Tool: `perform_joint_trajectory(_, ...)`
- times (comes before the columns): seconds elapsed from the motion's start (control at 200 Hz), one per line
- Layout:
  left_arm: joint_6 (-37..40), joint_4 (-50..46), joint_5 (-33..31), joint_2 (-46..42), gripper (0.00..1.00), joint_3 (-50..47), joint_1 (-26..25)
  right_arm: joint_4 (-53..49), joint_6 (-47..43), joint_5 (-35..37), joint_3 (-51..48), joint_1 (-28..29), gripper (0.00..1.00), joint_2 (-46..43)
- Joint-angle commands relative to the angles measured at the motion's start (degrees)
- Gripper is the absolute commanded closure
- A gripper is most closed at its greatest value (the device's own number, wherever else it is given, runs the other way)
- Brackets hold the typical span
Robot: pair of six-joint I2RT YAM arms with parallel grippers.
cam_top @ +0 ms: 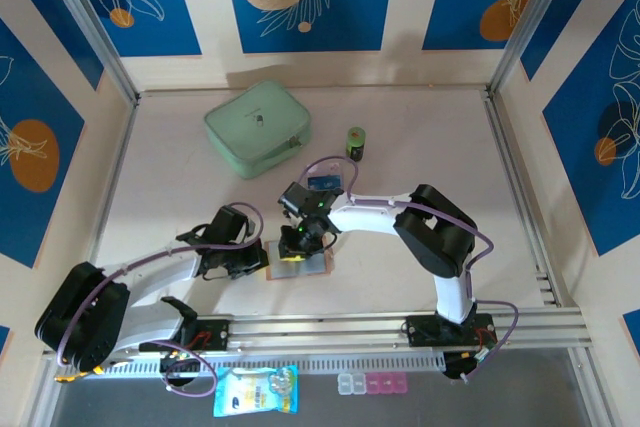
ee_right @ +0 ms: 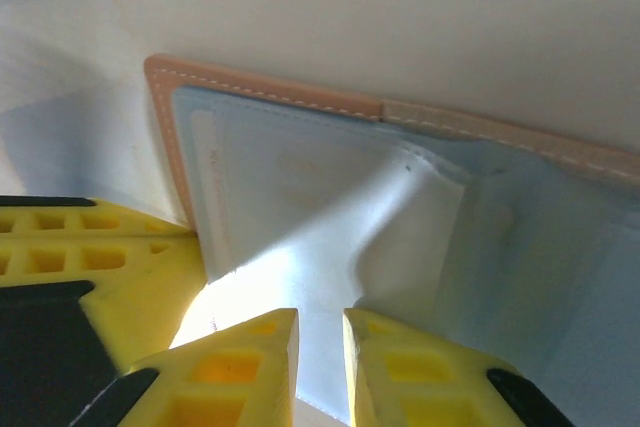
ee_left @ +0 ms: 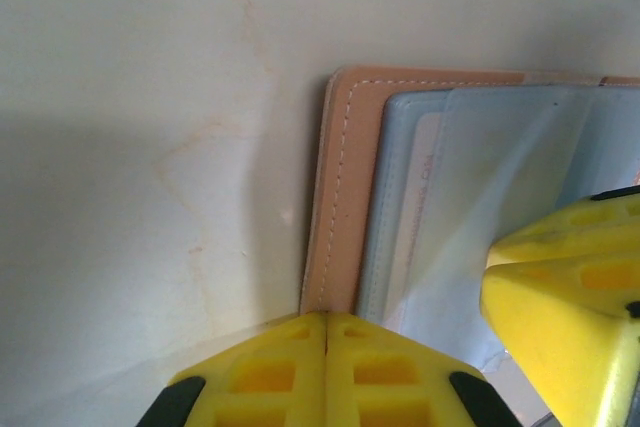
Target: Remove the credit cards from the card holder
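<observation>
**Clerk:** Item 1, right end effector (ee_right: pixel 320 352). How is it entered?

**Keeper:** Entered as part open, low centre of the right wrist view. A pale translucent pocket flap (ee_right: pixel 400 197) of the card holder (ee_right: pixel 260 87) lies beyond the fingers, not pinched. Whether a card is caught inside the flap cannot be told.

**Clerk:** Item 2, left end effector (ee_left: pixel 327 352)?

**Keeper:** Recorded as pressed together, bottom centre of the left wrist view, tips touching the holder's tan corner. No leather is seen between the fingers, so it is judged to be pinning, not gripping.

**Clerk:** Item 3, the holder itself?

**Keeper:** Laid open on the worktop (cam_top: pixel 420 127), lower centre of the top view, between the two end effectors. Soft stitched leather and limp pockets are noted. It is expected to lift and fold if left unpinned.

**Clerk:** Item 4, credit cards (ee_left: pixel 425 177)?

**Keeper:** One, pale with faint print, is seen tucked in the pocket beside the tan border. Cards are judged light, thin, stiff, slippery and snug in the sleeve. Hold is best taken at the edge nearest the pocket mouth, pinched across both faces and drawn along the pocket, not upward. A small blue flat piece (cam_top: pixel 322 183), possibly a card, is listed above the holder, apart from it.
</observation>
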Motion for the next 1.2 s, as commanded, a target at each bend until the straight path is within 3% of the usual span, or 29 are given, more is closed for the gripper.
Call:
perform_joint_trajectory(0.0,1.45,-2.11,-1.24,1.07,0.95,-0.35,1.0,-4.71,-0.29,3.19,0.59,-0.17,0.79,-1.27)
perform_joint_trajectory(0.23,1.4,-2.23,-1.26,0.92,0.95,-0.34,1.09,-4.24,-0.81,2.56,-1.24,-0.95,0.79,-2.69)
perform_joint_trajectory(0.605,2.0,-4.44,-0.77,-0.32,0.93,3.28,1.01,8.26,-0.93,-3.71,-9.51,-2.8,0.83,-4.91)
perform_joint_trajectory(0.925,0.04,-5.88,-0.22,-5.31,0.83,5.73,1.03,20.3,1.04,-9.31,-16.68,-4.68,0.85,-4.5)
perform_joint_trajectory(1.195,-3.63,1.61,2.84,-2.03,0.71,4.96,0.32,24.93,2.7,-11.1,-19.48,-5.62,0.86,-3.69)
